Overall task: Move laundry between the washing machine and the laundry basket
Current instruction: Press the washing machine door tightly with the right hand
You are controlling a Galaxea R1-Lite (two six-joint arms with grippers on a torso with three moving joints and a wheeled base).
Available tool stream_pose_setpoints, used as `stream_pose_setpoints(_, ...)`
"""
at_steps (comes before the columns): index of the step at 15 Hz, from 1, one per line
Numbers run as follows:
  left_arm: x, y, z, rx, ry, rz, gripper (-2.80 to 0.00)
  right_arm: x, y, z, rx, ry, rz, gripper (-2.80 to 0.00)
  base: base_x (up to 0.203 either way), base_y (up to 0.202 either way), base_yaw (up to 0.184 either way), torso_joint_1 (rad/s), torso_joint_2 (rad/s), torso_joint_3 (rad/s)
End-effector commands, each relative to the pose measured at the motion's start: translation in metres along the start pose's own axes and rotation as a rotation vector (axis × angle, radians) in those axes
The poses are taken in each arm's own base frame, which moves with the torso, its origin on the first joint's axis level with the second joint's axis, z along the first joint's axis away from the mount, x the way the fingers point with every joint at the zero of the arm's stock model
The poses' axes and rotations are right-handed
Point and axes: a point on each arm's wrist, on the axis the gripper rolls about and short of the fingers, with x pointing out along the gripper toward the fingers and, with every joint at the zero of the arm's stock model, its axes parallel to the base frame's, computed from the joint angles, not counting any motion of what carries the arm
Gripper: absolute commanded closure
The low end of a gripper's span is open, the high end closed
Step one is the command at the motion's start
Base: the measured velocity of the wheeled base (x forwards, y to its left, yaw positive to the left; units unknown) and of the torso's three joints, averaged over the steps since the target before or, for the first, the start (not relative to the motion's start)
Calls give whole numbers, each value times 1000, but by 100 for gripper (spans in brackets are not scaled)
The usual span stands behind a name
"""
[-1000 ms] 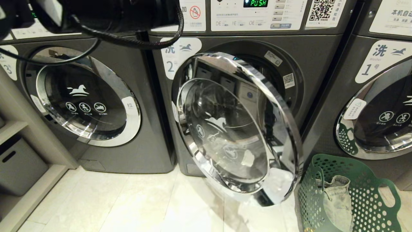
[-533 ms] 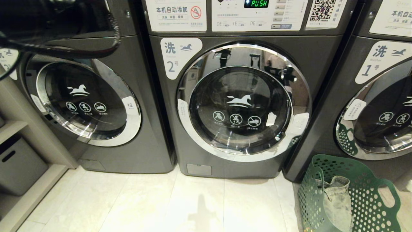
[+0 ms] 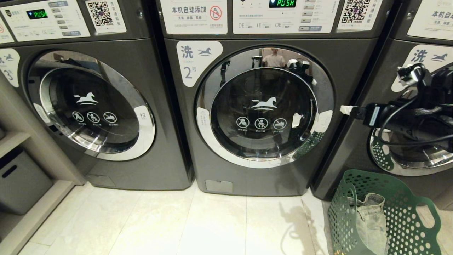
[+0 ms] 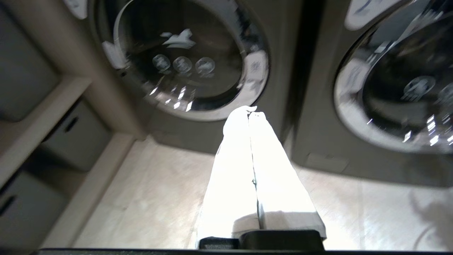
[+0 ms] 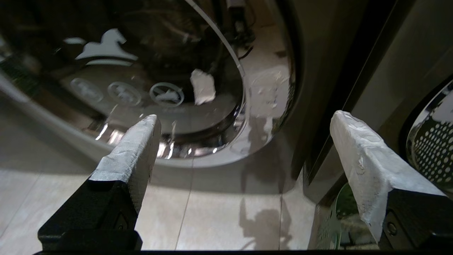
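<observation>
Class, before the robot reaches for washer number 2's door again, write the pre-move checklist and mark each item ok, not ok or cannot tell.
1. Washing machine 2 door open for loading: not ok, it is shut.
2. Right gripper open and empty: ok, fingers apart, nothing between them.
3. Right gripper near the door's right edge: ok in the head view.
4. Left gripper out of the way: ok, shut, empty, facing machine 3.
5. Green laundry basket within view beside machine 2: ok.
6. Laundry left to move: ok, pale denim garment lies in the basket.
</observation>
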Motion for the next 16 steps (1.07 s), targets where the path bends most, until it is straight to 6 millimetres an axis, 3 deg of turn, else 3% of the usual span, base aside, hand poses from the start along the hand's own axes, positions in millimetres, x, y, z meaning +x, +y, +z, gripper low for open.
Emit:
stream_pose_setpoints(1,-47,46,-24,30,11,37,0,51,-8,-31,2,49,-30,-280,0,0,0,0,0,0)
stream_pose_setpoints(3,-74,67,-40,101,20,78,0,64,-12,-40,-35,15,-82,-280,0,0,0,0,0,0)
stream_pose_setpoints(5,-86,76,-54,133,30,87,0,69,-13,-45,-42,10,-91,-280,0,0,0,0,0,0)
stream_pose_setpoints(13,-88,76,-77,164,57,83,0,82,-18,-51,-53,-27,-131,-280,0,0,0,0,0,0)
stream_pose_setpoints(16,-89,76,-83,165,58,79,0,77,-17,-48,-54,-46,-137,-280,0,0,0,0,0,0)
